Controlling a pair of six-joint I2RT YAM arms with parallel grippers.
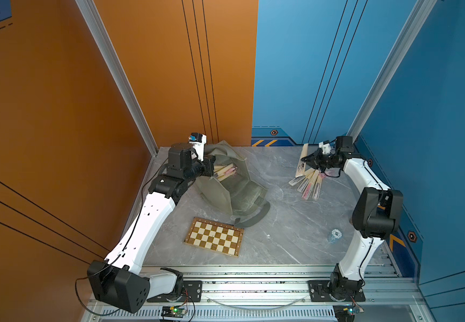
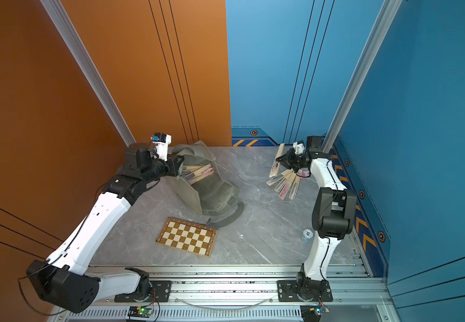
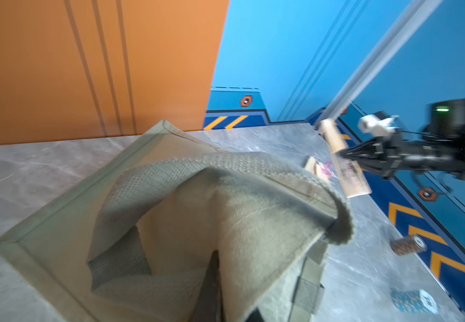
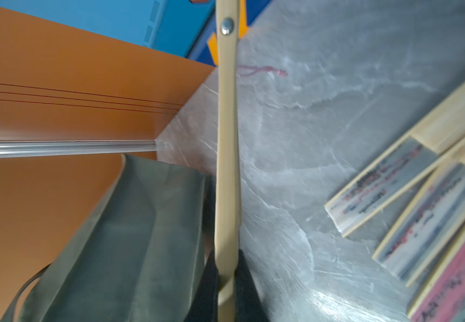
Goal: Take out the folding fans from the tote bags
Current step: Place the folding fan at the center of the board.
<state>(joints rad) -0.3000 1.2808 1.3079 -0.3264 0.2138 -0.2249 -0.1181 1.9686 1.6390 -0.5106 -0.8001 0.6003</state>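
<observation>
**Mid-unload: one fan in the right claw, more in the bag**

Your right claw (image 1: pixel 305 163) is clenched on the held fan (image 4: pixel 227 139), upper right in both top views, just above the pile of fans (image 1: pixel 309 184) lying on the surface (image 1: pixel 281 223). Your left claw (image 1: pixel 211 166) is clamped on the rim of the tote bag (image 1: pixel 234 192), upper left of the surface, propping the mouth open. Several fans in the bag (image 1: pixel 225 171) show at the opening.

The step in hand looks like drop-off. Next: lower the fan beside the pile, release, then go back across to the mouth. Keep the left hold so the opening doesn't collapse. The wrist views are blurred, so I can't give an exact fan count.
</observation>
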